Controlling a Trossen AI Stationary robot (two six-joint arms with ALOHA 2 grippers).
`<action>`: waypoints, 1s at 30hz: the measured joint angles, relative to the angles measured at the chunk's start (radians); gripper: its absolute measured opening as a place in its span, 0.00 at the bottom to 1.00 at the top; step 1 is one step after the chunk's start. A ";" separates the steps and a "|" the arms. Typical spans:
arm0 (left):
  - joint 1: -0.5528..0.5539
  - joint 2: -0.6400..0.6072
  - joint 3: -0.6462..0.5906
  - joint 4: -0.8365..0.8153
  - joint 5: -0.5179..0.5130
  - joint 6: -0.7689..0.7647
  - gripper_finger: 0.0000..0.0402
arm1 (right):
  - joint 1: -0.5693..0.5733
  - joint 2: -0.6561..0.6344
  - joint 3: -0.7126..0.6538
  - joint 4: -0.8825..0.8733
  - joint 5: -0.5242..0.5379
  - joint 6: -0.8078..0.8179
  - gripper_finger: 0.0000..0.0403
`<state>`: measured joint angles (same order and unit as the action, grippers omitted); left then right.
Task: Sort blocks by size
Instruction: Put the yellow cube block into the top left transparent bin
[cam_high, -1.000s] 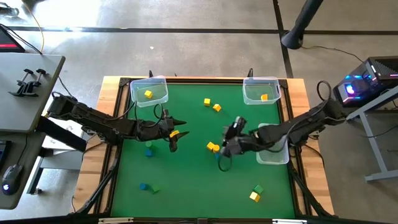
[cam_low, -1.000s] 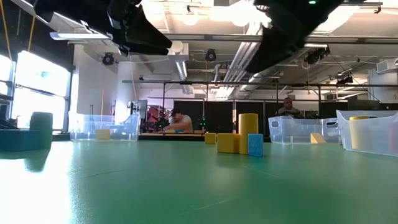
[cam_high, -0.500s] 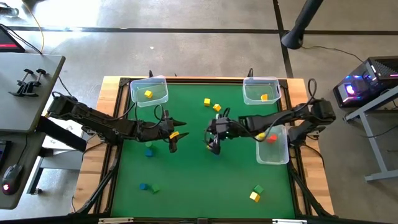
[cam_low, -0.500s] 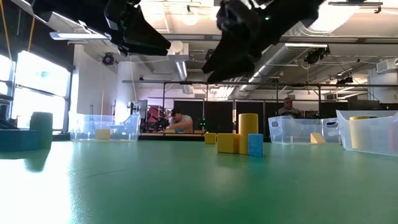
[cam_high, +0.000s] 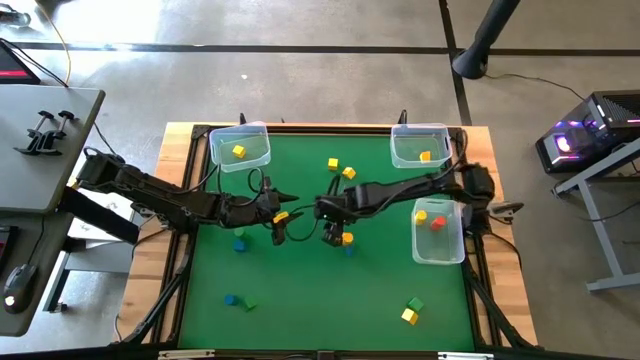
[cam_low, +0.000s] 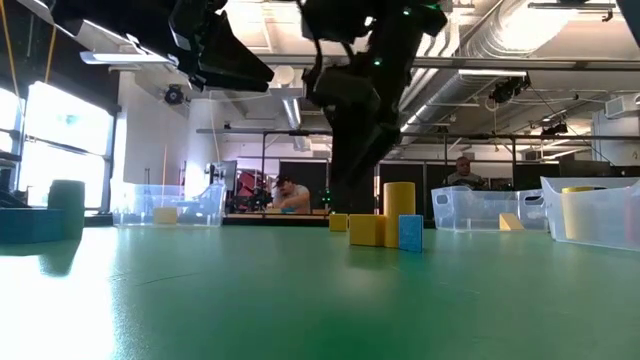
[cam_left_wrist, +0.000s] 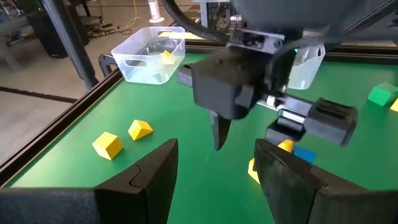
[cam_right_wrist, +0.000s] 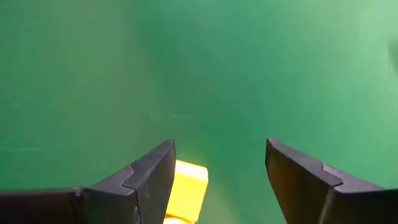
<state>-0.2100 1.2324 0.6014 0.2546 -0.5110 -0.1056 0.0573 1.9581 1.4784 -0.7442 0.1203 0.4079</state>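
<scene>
Over the middle of the table (cam_high: 300, 290), taking the far edge as 12 o'clock in the high view, the right tool (cam_high: 333, 232) hangs with its jaws spread wide and nothing between them. A second ago it was short of the bin (cam_high: 440, 250) on the 3 o'clock side; it has since swung inward along the 3 o'clock line. That bin shows a red block (cam_high: 437, 222) and a yellow one (cam_high: 420, 215), so one drop appears complete and the next pick is in hand. The likely target is the yellow block (cam_high: 347, 239) just beside the tool at its 3 o'clock, with a blue block (cam_high: 348, 249) touching or nearly touching it; the right wrist view shows the yellow block against one finger (cam_right_wrist: 149, 180). The left tool (cam_high: 282, 218) has not moved and hovers just to 9 o'clock of centre, its jaws also wide and empty in its own view; a yellow patch shows on the tool itself from above. Much sorting remains, with loose blocks at 12, 5, 7 and 9 o'clock. The two tools stand near each other, so room between them is tight. Open green lies toward 6 o'clock. A raised wooden border (cam_high: 180, 135) rings the table.
</scene>
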 joint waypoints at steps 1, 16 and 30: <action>0.000 0.000 0.000 -0.006 0.000 -0.003 0.50 | 0.006 0.017 0.019 -0.024 0.000 0.003 0.59; -0.001 0.000 0.000 -0.027 0.000 -0.007 0.50 | 0.029 0.136 0.061 -0.089 -0.070 0.024 0.59; -0.004 0.000 0.000 -0.024 -0.020 0.003 0.50 | 0.042 0.136 -0.024 0.021 -0.075 -0.049 0.32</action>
<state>-0.2137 1.2324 0.6014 0.2301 -0.5310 -0.1029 0.0991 2.0946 1.4547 -0.7234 0.0448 0.3585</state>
